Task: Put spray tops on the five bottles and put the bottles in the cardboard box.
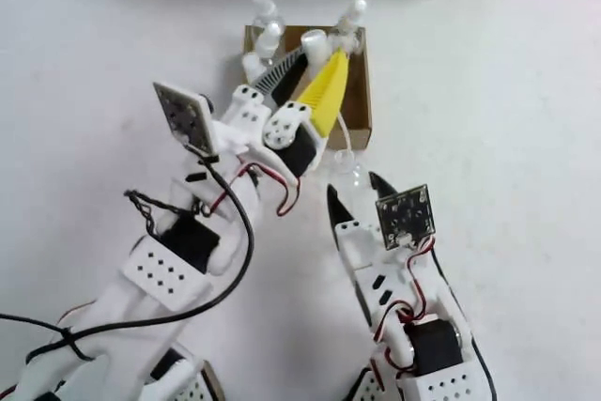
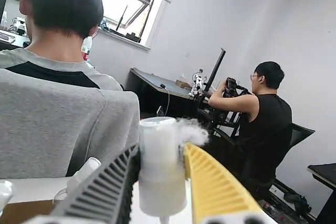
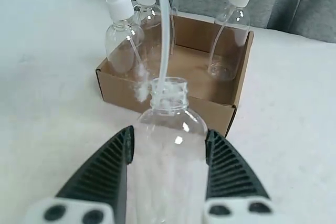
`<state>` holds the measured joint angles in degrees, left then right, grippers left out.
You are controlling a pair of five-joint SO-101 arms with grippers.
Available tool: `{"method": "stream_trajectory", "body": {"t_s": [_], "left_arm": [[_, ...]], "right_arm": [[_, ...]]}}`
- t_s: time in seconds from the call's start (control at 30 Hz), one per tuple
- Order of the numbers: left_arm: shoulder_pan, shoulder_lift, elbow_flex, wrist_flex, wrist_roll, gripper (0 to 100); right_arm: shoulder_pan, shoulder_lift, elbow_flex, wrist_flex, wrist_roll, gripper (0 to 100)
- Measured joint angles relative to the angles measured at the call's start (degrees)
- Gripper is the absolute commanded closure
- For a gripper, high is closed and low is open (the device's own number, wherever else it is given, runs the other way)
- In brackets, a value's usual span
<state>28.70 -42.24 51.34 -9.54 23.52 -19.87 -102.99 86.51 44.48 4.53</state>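
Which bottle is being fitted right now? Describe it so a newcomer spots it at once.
Find the cardboard box at the far middle of the white table. Just outside its near wall stands one clear bottle, between the black fingers of the right gripper. Unlike the bottles inside the box, which wear white spray tops, its neck is open, with only a thin tube dipping in.

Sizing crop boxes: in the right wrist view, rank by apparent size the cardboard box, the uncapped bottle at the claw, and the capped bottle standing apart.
1. cardboard box
2. uncapped bottle, nearness to the camera enlarges it
3. capped bottle standing apart
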Motion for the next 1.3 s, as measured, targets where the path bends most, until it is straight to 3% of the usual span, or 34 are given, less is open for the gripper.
{"method": "stream_trajectory", "body": {"t_s": [0.37, 1.3], "left_arm": [[-1.3, 0.0, 0.0, -4.6, 0.0, 98], [-1.8, 5.7, 5.5, -4.7, 5.9, 98]], "right_arm": [[0.0, 0.0, 0.0, 0.0, 0.0, 98.1], [1.9, 0.0, 0.0, 0.0, 0.0, 98.1]]}}
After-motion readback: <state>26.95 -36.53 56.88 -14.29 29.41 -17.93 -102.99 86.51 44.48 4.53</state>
